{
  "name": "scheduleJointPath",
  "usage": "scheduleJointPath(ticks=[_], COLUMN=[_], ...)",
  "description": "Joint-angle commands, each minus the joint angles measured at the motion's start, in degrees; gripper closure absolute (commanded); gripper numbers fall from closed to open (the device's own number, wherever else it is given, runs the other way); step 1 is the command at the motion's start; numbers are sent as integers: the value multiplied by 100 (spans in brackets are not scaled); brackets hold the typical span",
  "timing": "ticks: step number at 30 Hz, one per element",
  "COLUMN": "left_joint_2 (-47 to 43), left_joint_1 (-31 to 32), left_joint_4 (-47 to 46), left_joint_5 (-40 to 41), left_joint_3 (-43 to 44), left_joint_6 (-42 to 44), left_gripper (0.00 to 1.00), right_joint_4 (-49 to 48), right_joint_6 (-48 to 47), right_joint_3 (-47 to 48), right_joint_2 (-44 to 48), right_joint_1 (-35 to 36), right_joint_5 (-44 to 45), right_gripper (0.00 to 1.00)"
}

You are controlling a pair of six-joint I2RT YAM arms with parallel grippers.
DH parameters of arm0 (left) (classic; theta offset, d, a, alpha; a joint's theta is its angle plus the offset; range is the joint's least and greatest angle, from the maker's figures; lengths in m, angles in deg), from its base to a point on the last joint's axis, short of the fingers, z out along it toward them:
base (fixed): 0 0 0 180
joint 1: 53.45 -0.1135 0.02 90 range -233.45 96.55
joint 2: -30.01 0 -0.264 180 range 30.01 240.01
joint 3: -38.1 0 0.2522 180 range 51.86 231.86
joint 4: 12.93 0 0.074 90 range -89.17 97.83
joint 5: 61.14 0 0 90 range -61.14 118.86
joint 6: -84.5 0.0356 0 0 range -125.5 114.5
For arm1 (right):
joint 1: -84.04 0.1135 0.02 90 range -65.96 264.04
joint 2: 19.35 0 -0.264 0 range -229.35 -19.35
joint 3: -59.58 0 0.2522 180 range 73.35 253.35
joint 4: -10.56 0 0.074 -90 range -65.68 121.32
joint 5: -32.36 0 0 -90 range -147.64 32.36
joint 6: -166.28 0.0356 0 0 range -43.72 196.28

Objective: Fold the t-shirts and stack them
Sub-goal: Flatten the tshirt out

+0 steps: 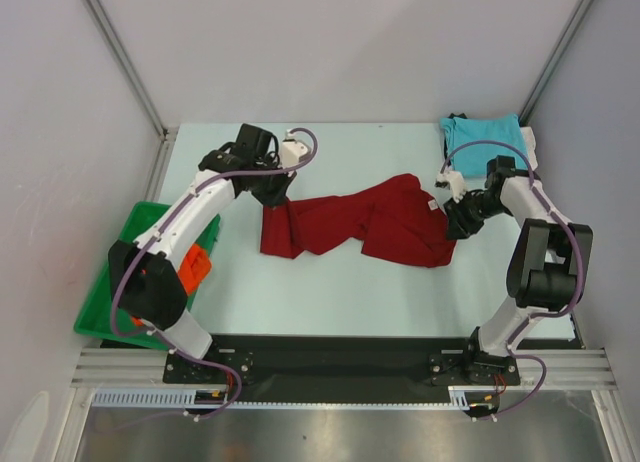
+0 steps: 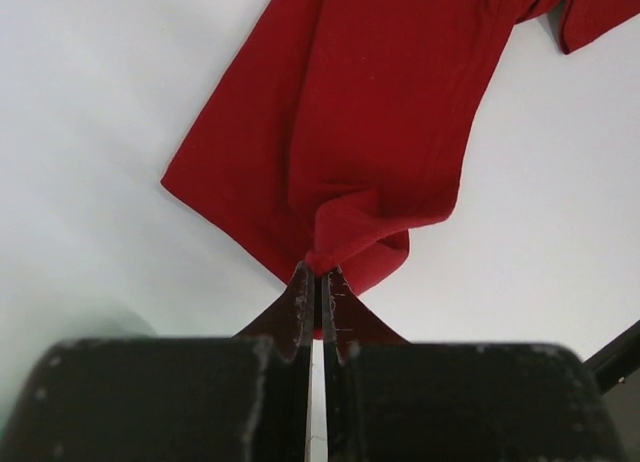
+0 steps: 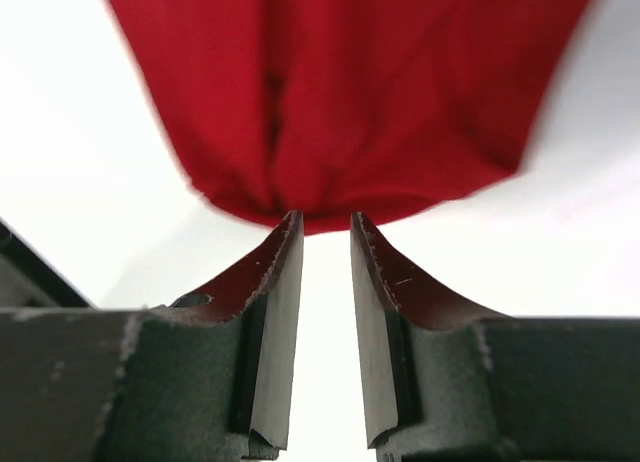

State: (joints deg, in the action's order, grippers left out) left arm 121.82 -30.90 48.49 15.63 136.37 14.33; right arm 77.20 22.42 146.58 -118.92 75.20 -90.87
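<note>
Left gripper is pinching the big, soft, dark red cloth t-shirt lying across the middle of the table, while the right gripper is gaping loose at its edge, so pulling could bunch it.

Several t-shirts, one green tray

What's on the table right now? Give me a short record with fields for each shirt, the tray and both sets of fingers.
dark red t-shirt: unfolded, rumpled, lying across the middle of the table
turquoise t-shirt: folded, far right corner
orange t-shirt: bunched in the green tray, partly hidden by the left arm
left fingers: shut on the red shirt's left end
right fingers: apart, at the red shirt's right edge, not clamping it
folded so far: turquoise, on top of white and black ones
</note>
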Motion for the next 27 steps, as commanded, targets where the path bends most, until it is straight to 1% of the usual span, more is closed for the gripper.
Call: scheduleJointPath(ticks=[1, 7, 11, 17, 27], left_joint_2=[153, 311, 302, 320, 416], left_joint_1=[13, 13, 39, 39, 39], left_joint_4=[-125, -90, -90, -90, -116], left_joint_5=[40, 67, 163, 260, 313], left_joint_3=[381, 628, 602, 558, 602], left_joint_6=[64, 47, 47, 64, 82], left_gripper=[99, 100, 100, 99, 100], right_joint_4=[91, -41, -392, -366, -489], right_joint_6=[-537, -555, -467, -458, -291], right_joint_3=[-300, -318, -354, -143, 95], right_joint_2=[421, 210, 122, -273, -616], right_joint_1=[93, 120, 154, 286, 418], right_joint_5=[-43, 19, 150, 195, 177], right_gripper=[69, 67, 65, 64, 64])
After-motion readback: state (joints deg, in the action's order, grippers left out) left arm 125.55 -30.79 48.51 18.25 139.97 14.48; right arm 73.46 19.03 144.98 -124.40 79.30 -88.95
